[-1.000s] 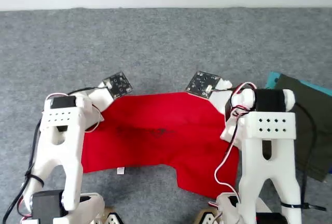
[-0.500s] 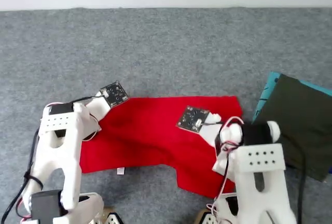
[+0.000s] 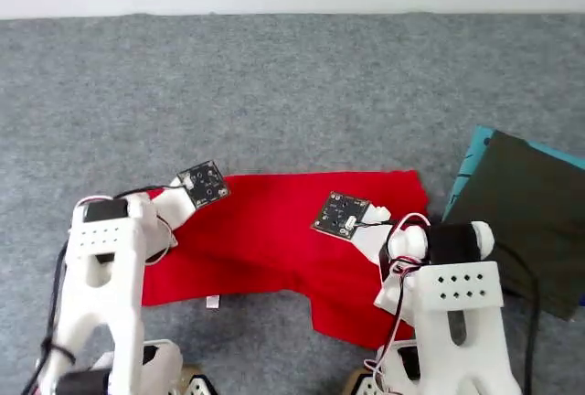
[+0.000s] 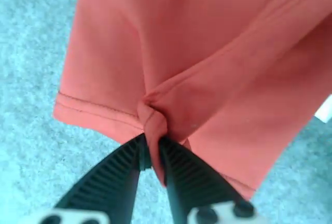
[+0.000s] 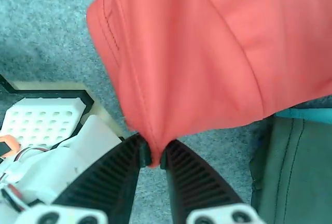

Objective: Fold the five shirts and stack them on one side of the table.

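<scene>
Red shirt (image 3: pixel 274 230) lies on the table (image 3: pixel 274 75), just beside the dark shirt (image 3: pixel 526 221). My left gripper (image 4: pixel 150 149) pinches a bunched fold on the side away from the dark shirt; my right gripper (image 5: pixel 154 154) pinches the nearer edge. Since a second ago the right arm has drawn back.

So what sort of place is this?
Most likely a robotics lab bench rather than a home. A left arm and a right arm stand side by side at a grey carpeted table, both with jaws shut on a red shirt, and a dark folded shirt lies to one side.
</scene>
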You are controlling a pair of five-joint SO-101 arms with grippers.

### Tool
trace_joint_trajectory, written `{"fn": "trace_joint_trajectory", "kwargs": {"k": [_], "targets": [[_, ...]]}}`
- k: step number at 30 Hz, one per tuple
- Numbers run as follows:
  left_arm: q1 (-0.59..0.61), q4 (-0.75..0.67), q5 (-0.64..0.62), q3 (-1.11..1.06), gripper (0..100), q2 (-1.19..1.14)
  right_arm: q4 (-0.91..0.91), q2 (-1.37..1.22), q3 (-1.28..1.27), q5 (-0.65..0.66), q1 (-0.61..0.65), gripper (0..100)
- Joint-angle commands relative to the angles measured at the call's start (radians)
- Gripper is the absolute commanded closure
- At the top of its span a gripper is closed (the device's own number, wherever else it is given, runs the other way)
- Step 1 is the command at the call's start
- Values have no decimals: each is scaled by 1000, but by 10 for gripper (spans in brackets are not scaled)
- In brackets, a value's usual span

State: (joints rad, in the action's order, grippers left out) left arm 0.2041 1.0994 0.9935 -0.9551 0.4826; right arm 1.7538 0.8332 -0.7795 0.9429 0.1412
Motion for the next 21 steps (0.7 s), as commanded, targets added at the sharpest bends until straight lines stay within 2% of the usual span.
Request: {"fn": "trace_joint_trajectory", "kwargs": {"k": [1, 4, 8, 18, 21], "targets": [[8, 8, 14, -36, 961, 140, 27, 25, 5, -6, 2, 976], [9, 8, 12, -82, 893, 226, 27, 30, 5, -8, 2, 916], [12, 15, 9, -137, 862, 334, 27, 33, 5, -11, 1, 857], [138, 120, 71, -163, 863, 531, 15, 25, 43, -14, -77, 858], [169, 84, -25, -160, 883, 554, -84, 22, 81, -81, -54, 860]]}}
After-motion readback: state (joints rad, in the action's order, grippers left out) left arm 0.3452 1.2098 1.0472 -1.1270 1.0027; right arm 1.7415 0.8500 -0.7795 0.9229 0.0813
